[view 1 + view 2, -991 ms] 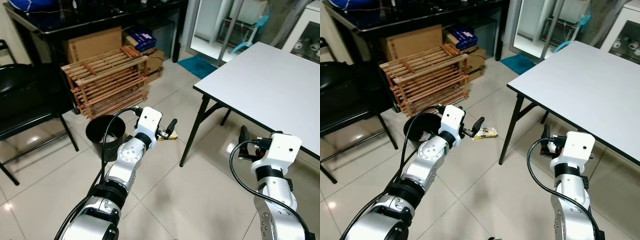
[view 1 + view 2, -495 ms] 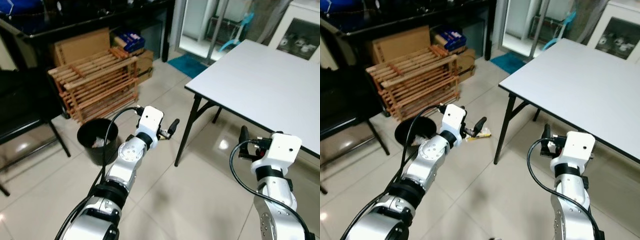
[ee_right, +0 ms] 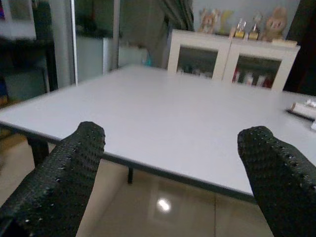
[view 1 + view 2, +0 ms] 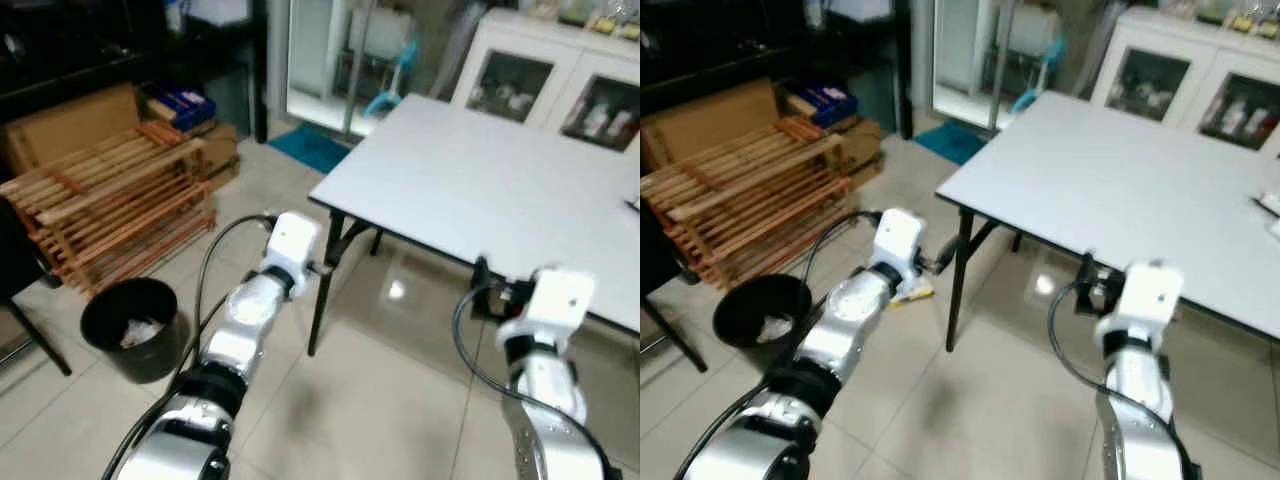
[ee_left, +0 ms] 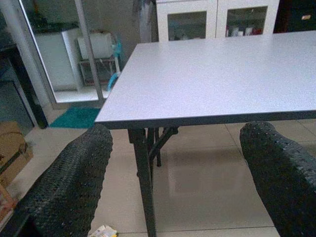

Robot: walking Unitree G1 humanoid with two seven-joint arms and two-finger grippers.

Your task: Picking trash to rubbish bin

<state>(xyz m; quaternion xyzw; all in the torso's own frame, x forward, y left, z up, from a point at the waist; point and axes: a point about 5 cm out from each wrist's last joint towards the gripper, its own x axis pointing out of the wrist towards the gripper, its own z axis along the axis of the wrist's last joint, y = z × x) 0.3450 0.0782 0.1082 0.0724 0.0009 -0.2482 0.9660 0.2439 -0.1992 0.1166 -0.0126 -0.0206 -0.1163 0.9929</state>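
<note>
A black rubbish bin (image 4: pixel 133 327) holding crumpled trash stands on the tiled floor near a wooden rack (image 4: pixel 100 205)

i am in what looks like a lived-in room of a home, part dining space, part storage. pale glossy floor tiles (image 4: pixel 400 400) reflect a ceiling light. a plain white folding table (image 4: pixel 480 190) on black legs stands before me. behind it sits a white cabinet (image 3: pixel 229 57) with glass doors, and soft toys (image 3: pixel 242 24) line its top. to my left a slatted wooden rack (image 4: pixel 100 200) stands by cardboard boxes (image 4: pixel 70 115), with a black rubbish bin (image 4: pixel 135 325) near it. a teal mat (image 4: pixel 315 150) lies by a glass sliding door (image 4: pixel 320 50).
</note>
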